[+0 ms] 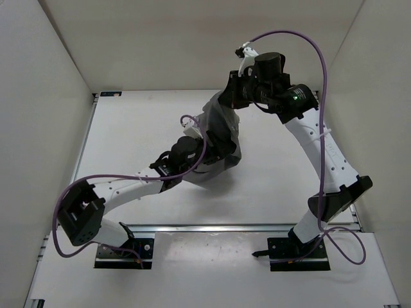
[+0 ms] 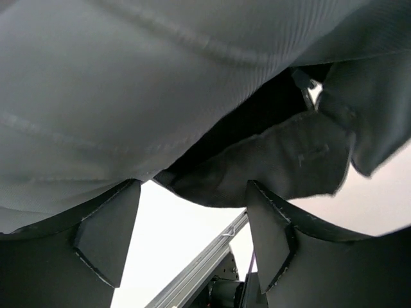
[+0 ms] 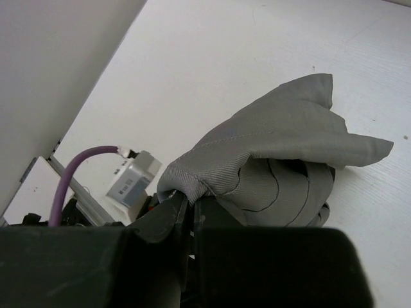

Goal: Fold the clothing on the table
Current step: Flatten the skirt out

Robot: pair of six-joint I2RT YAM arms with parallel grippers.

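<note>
Counter (image 1: 128,128) first: white, taking up most of the top view. The clothing (image 1: 218,122) hangs about mid-counter, a touch toward the far side. It's grey and bunched into tall folds rather than lying flat. Its near end hangs above the counter and its far end is pulled up off the surface.

The right arm (image 1: 327,154) arches high from its base and bends back over the cloth. The left arm (image 1: 128,186) lies low and reaches in from the near left, with its wrist right against the near side of the fabric.

On the right wrist view, the right pincer (image 3: 186,202) is clamped tight on a stitched hem of the clothing (image 3: 282,128). The cloth balloons out from that pinch and falls away in folds, with one pointed flap hanging free above the counter.

On the left wrist view, the left pincer (image 2: 192,192) is spread wide with both fingertips well apart. Nothing is caught between them. The clothing (image 2: 128,96) drapes over the top of the view, and a darker fold hangs down just to the tips. I see counter through the gap, and a metal rail (image 2: 192,276) runs below it.

Smallest bit: a purple cable (image 1: 302,38) loops above the right arm.
</note>
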